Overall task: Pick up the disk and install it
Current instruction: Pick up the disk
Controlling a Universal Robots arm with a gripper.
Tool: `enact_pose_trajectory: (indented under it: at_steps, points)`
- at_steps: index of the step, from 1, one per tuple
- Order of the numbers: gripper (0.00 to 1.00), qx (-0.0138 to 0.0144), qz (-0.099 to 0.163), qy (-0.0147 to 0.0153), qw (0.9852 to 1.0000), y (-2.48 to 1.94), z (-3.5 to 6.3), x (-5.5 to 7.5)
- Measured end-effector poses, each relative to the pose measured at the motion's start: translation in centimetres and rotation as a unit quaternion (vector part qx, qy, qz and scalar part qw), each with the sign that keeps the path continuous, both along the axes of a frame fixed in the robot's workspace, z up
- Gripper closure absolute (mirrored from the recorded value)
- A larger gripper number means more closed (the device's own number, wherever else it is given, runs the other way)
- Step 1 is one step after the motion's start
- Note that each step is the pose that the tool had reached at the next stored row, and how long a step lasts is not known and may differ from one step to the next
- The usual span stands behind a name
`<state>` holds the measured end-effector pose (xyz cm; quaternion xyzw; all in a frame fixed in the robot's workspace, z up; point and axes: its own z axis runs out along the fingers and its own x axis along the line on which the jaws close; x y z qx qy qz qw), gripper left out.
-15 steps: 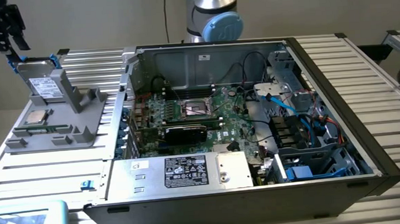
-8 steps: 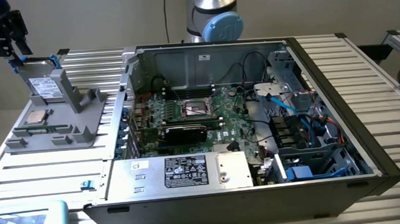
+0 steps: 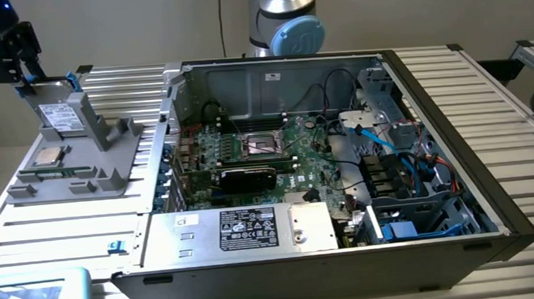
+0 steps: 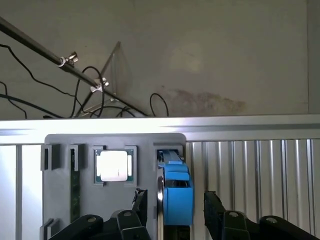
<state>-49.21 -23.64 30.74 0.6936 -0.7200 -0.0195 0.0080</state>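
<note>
The disk (image 3: 61, 113) stands on edge in a slot of the grey holder (image 3: 112, 172), at the exterior view's left; its white label and blue rails show. My gripper (image 3: 30, 71) hangs just above the disk's top edge. In the wrist view the disk (image 4: 176, 192) appears edge-on with its blue rail toward the camera. My gripper (image 4: 175, 209) is open, with one black finger (image 4: 141, 201) on each side of the disk and a gap between each finger and the disk.
A square silver CPU chip (image 3: 48, 156) lies in the holder beside the disk. The open computer case (image 3: 448, 106) fills the middle of the slatted metal table (image 3: 61, 229). A silver box with a black label (image 3: 253, 229) sits at the case's front, with blue drive bays (image 3: 417, 217) on the exterior view's right.
</note>
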Motion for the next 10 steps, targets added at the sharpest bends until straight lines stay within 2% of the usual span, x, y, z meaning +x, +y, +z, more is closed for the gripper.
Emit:
enact_pose_trajectory:
  at_steps: [10]
  points:
    - [0.43, 0.0, 0.0, 0.0004, 1.0, 0.0, -1.82, 0.0]
